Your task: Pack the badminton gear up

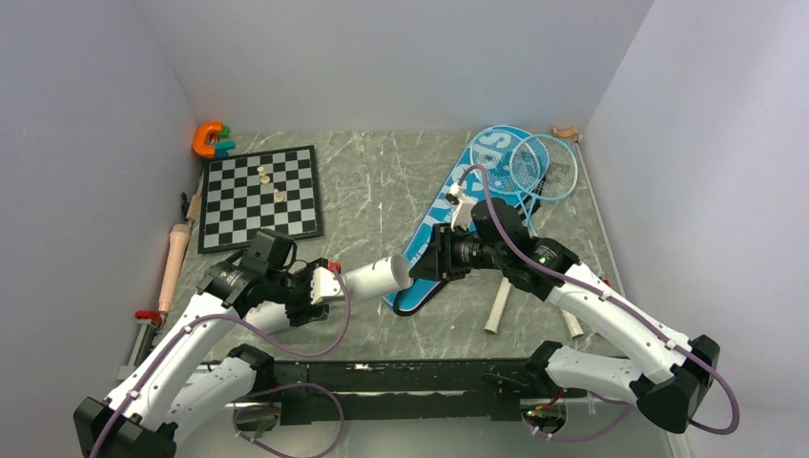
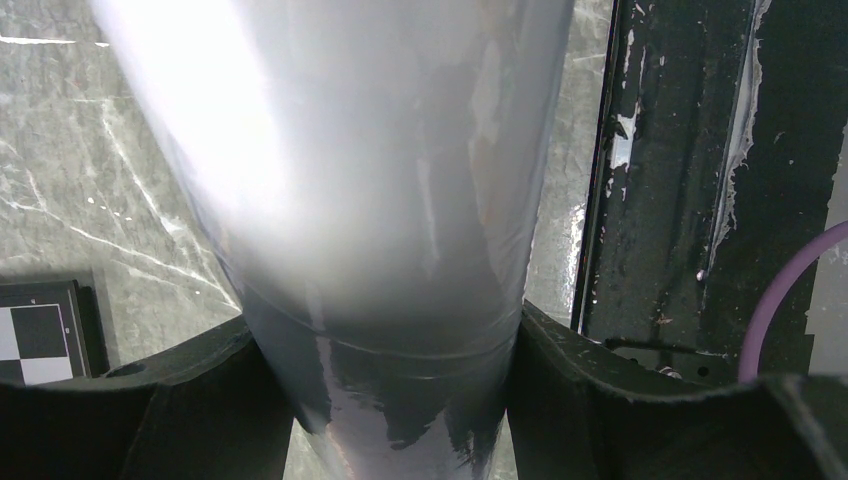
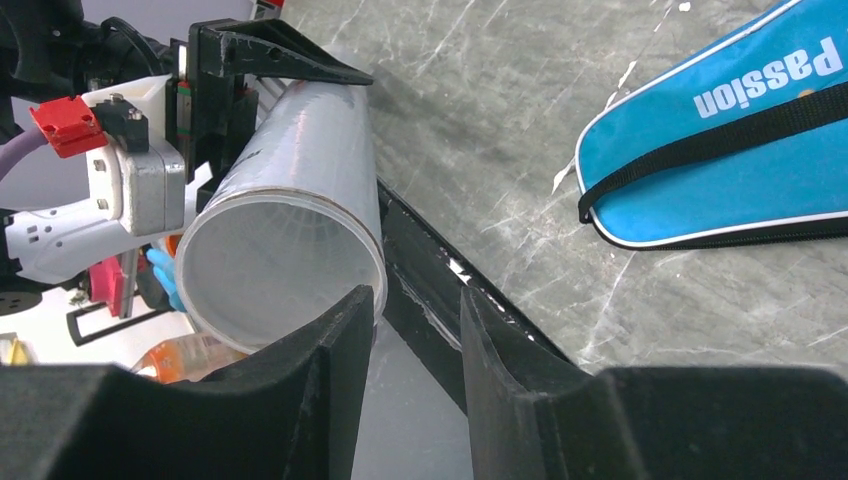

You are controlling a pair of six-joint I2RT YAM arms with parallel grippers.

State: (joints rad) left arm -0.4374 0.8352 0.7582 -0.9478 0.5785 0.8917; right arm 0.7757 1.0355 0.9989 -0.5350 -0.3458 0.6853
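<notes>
My left gripper (image 1: pixel 329 283) (image 2: pixel 385 400) is shut on the pale-grey tube (image 1: pixel 377 277) (image 2: pixel 380 250), which it holds off the table, tilted, with its open mouth pointing right. In the right wrist view the tube (image 3: pixel 290 200) looks hollow. My right gripper (image 1: pixel 420 265) (image 3: pixel 418 320) hovers at that mouth, one finger just in front of the rim. It is open with a narrow gap and nothing in it. The blue bag (image 1: pixel 448 224) (image 3: pixel 720 150) lies flat behind. Two light-blue rackets (image 1: pixel 539 162) rest by its far end, their white handles (image 1: pixel 496 310) reaching toward the near edge.
A chessboard (image 1: pixel 259 196) with a few pieces lies at the back left. A wooden rolling pin (image 1: pixel 174 262) runs along the left wall and a colourful toy (image 1: pixel 210 140) sits in the far left corner. A black rail (image 1: pixel 410 377) (image 3: pixel 430 290) borders the near edge.
</notes>
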